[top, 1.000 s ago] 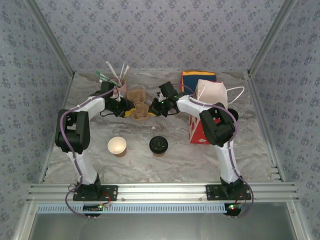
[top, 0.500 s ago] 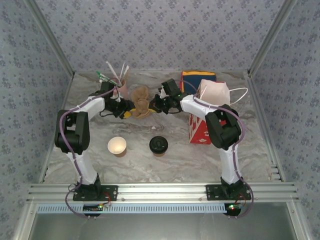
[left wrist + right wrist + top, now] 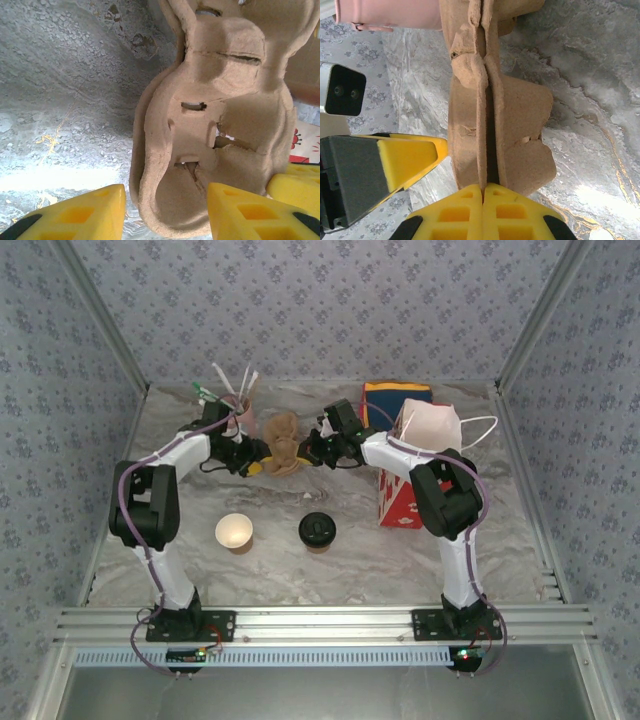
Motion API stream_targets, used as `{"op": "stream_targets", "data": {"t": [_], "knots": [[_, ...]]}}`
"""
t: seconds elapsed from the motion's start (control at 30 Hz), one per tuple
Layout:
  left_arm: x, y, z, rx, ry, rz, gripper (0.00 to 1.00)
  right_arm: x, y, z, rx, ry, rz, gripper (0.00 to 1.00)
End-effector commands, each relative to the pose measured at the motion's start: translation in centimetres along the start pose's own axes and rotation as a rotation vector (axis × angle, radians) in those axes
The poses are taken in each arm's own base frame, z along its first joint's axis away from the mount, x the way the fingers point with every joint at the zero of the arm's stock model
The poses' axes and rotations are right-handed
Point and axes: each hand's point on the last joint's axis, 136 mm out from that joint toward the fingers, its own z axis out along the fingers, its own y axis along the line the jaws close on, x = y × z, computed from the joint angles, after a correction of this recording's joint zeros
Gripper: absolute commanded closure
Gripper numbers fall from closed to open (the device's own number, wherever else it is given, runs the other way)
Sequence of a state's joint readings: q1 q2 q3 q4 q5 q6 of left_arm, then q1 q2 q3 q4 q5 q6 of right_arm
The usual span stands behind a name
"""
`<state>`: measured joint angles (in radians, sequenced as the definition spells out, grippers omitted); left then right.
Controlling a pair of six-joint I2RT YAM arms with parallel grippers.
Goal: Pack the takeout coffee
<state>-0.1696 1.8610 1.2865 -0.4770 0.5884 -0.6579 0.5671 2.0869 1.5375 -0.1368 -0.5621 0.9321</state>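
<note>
Top external, coffee (image 3: 316,530) upright on tabletop (image 3: 490,550) near open cup (image 3: 234,532), right tool (image 3: 483,190) clenched on carrier (image 3: 515,130) edge, left tool (image 3: 166,210) straddling it, grip unclear.

Overhead view evenly bright, soft shadows, sharp throughout. Left wrist — white glare on the table (image 3: 45,175), dark shadow beside the cardboard tray (image 3: 220,110). Right wrist: tray crisp, table brightest lower right.

Folded pulp tray (image 3: 283,443) between left gripper (image 3: 257,464) and right gripper (image 3: 311,452); behind the left one, pink cup (image 3: 240,420) of pens; right of the right one, red carton (image 3: 398,506).
</note>
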Motion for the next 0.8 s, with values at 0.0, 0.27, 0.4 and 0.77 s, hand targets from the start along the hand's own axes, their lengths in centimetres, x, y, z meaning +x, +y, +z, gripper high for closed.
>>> {"op": "stream_targets", "data": {"t": [0.0,0.27,0.4,0.77], "knots": [[-0.4,-0.5,0.4,-0.018,0.005,0.038,0.59,0.0,1.5,-0.8,-0.04,-0.006,-0.013,1.0],[-0.5,-0.8,0.8,-0.038,0.004,0.059,0.65,0.1,1.4,-0.7,-0.038,-0.004,-0.015,1.0],[-0.4,-0.3,0.7,-0.059,0.003,0.057,0.63,0.0,1.3,-0.7,-0.038,-0.005,-0.014,1.0],[-0.4,1.1,1.3,-0.108,0.001,0.049,0.56,0.1,0.8,-0.2,-0.04,0.01,0.0,1.0]]}}
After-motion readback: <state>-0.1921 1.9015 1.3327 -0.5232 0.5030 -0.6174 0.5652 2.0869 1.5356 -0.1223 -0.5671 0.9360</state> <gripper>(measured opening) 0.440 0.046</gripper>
